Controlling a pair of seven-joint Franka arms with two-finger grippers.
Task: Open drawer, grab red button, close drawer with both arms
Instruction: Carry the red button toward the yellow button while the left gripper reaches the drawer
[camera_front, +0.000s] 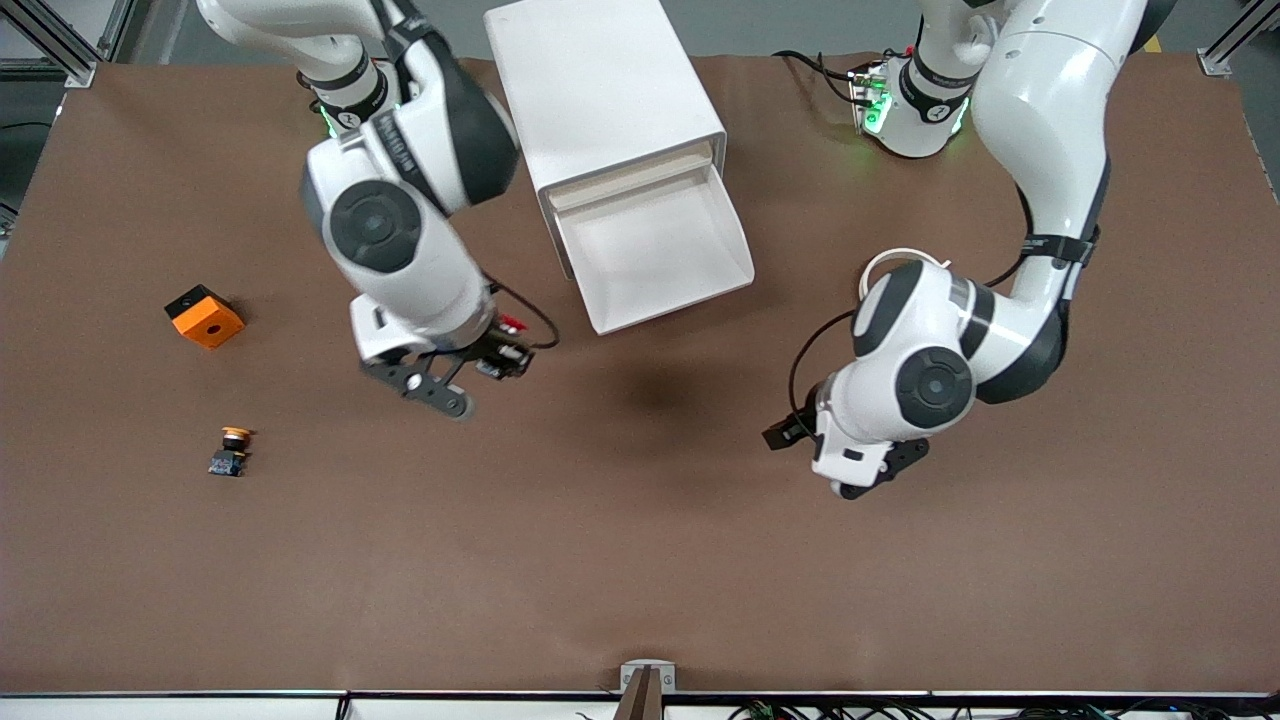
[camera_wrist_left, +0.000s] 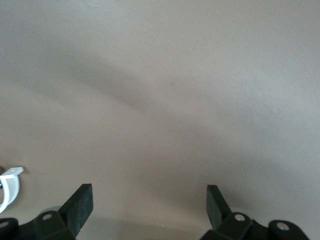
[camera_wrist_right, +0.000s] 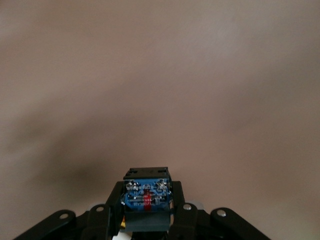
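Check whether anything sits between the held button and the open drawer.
Nothing visible does. The right end effector holds the button above bare table, near the drawer, which stands pulled out of the cabinet and looks empty. The left end effector hangs open over the table toward its own arm's end, clear of that path.

A wide brown desk (camera_front: 640, 560) fills the room's middle, its surface matte and plain. Toward the right arm's end lies an orange cube (camera_front: 205, 316) with a small dark hole in its top face and a black side, sitting slightly turned. Nearer the front camera than the cube, and well apart from it, a small push button with a yellow-orange cap (camera_front: 231, 451) lies on its side, black-bodied with a bluish base. At the desk's near edge, midway along, sits a small grey metal bracket (camera_front: 647, 678).
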